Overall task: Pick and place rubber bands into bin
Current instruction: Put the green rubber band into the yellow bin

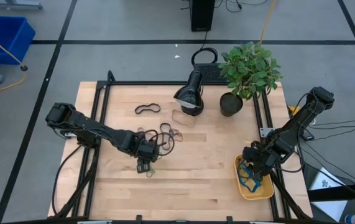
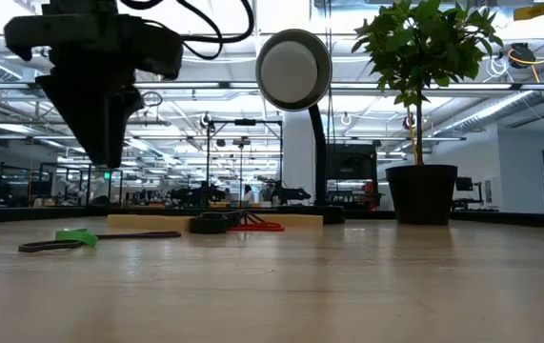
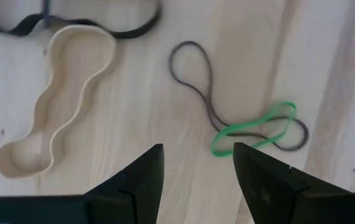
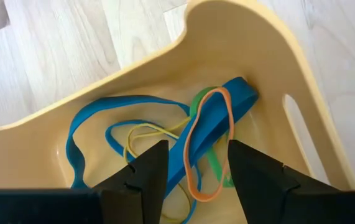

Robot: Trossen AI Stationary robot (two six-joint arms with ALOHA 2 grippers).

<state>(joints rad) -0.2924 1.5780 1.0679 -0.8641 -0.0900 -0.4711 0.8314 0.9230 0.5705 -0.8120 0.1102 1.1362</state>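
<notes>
the left end effector (image 3: 194, 163) hangs released over a green rubber band (image 3: 252, 129) mid-frame on the counter (image 1: 196, 174). the right end effector (image 4: 193, 163), also released, hovers inside the bin (image 1: 263, 191) at lower right, above blue (image 4: 208, 127) and orange (image 4: 205, 146) bands.

Left hand (image 3: 196, 168) hovers with fingers apart over pale wooden worktop (image 3: 140, 124) | green rubber band (image 3: 255, 127) lies crossed over thin grey band (image 3: 205, 81) | wide tan band (image 3: 59, 99) alongside | black band (image 3: 121, 28) at far edge
</notes>
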